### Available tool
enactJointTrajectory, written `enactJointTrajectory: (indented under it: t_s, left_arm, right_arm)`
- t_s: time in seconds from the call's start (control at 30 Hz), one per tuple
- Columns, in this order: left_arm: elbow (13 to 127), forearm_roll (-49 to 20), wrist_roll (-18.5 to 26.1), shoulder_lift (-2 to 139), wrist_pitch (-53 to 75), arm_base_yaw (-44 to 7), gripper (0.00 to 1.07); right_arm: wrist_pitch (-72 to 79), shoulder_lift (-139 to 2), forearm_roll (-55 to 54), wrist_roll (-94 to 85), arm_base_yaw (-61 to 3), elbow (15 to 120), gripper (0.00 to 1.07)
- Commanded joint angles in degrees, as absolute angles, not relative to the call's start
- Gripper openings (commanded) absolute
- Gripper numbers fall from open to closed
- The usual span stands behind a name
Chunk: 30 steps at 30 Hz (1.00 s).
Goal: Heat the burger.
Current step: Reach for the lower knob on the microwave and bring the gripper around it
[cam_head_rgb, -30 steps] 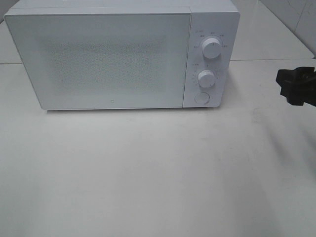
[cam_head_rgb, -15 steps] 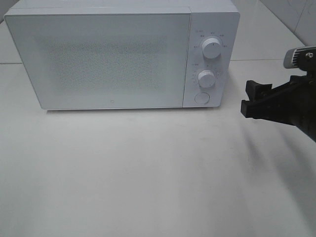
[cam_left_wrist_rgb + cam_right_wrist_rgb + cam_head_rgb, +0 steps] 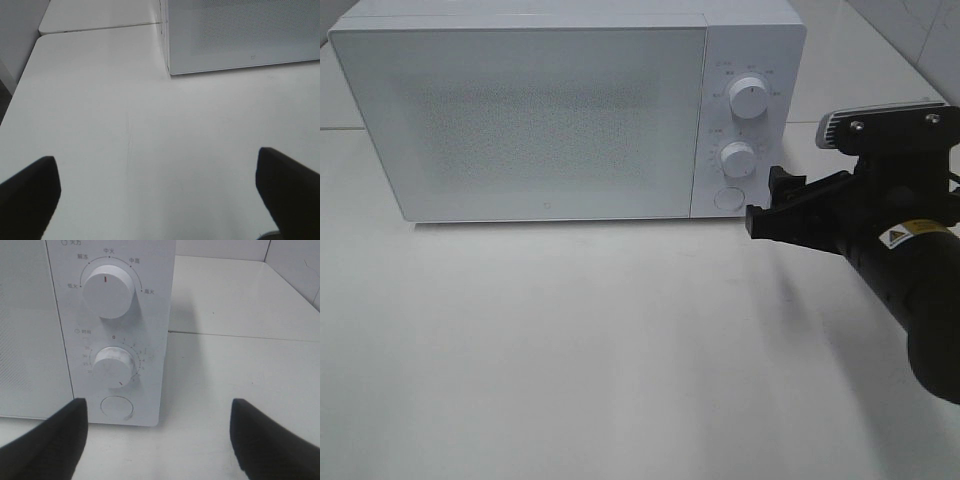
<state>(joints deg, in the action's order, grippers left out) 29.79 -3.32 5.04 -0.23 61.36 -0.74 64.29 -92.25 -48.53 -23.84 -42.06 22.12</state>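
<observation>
White tabletop (image 3: 620,350) bears a shut microwave (image 3: 540,110); right gripper (image 3: 765,200) beside it.

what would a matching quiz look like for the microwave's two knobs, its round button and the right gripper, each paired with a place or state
Things:
1. upper knob
2. lower knob
3. round button
4. right gripper

Places or states:
A. open, holding nothing
B. red mark pointing straight up
C. lowest on the control panel, under both dials
D. mark pointing downward, off to one side

Pairs: 1-B, 2-D, 3-C, 4-A
</observation>
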Motion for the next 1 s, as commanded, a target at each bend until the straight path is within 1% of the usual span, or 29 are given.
enactJointTrajectory:
  t_s: [0.03,0.33,0.4,0.67,0.73,1.0]
  left_arm:
    - [29.62,-3.27,4.93,-1.32,61.19,-0.52,1.01]
    - [29.62,-3.27,4.93,-1.32,61.19,-0.52,1.01]
    - [29.62,-3.27,4.93,-1.32,61.19,-0.52,1.01]
    - [29.62,-3.27,4.93,-1.32,61.19,-0.52,1.01]
    - [29.62,-3.27,4.93,-1.32,61.19,-0.52,1.01]
    - [29.62,-3.27,4.93,-1.32,61.19,-0.52,1.01]
  right_arm:
    - [66.41,-94.37,-48.7,-23.72,-42.34,23.89,0.76]
    - [67.38,-99.29,-48.41,-23.61,-42.34,28.48,0.76]
    - [67.15,-101.93,-48.3,-22.29,-42.0,31.0,0.76]
    - [66.29,-105.42,-46.93,-20.23,-41.88,34.32,0.76]
    - [64.92,-107.83,-44.81,-18.91,-40.34,36.84,0.76]
    - [63.94,-111.04,-42.28,-17.13,-37.64,40.62,0.76]
